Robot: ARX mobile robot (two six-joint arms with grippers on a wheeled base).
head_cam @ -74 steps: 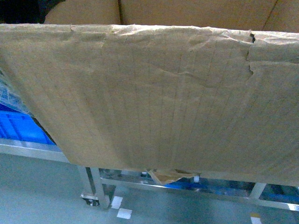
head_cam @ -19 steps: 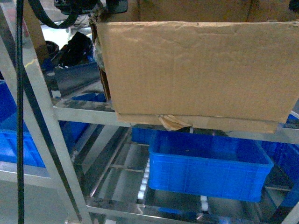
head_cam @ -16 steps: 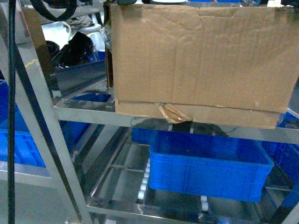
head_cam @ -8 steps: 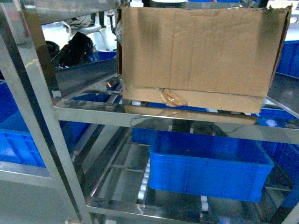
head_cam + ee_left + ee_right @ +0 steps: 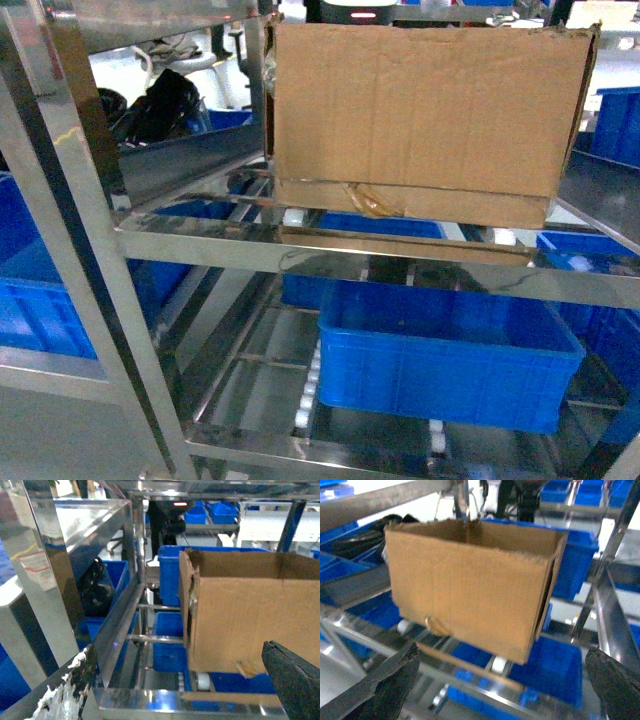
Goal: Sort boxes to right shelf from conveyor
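A large brown cardboard box (image 5: 420, 110) with ragged top edges rests on the roller tracks of a middle tier of the steel right shelf (image 5: 330, 250). In the left wrist view the box (image 5: 250, 615) sits beyond the shelf's front rail (image 5: 175, 700), and my left gripper (image 5: 179, 652) is open, its dark fingers (image 5: 292, 680) short of the box. In the right wrist view the box (image 5: 470, 585) stands ahead, and my right gripper (image 5: 501, 650) is open and holds nothing. Neither gripper shows in the head view. The conveyor is out of view.
A blue bin (image 5: 450, 350) sits on the tier below the box, and more blue bins (image 5: 40, 290) stand lower left. Another blue bin (image 5: 170, 575) is behind the box. A slanted steel upright (image 5: 70, 220) crosses the left, with a black bundle (image 5: 160, 105) behind it.
The box filled the head view close to the camera; it now sits farther back on the shelf tier, smaller and level.
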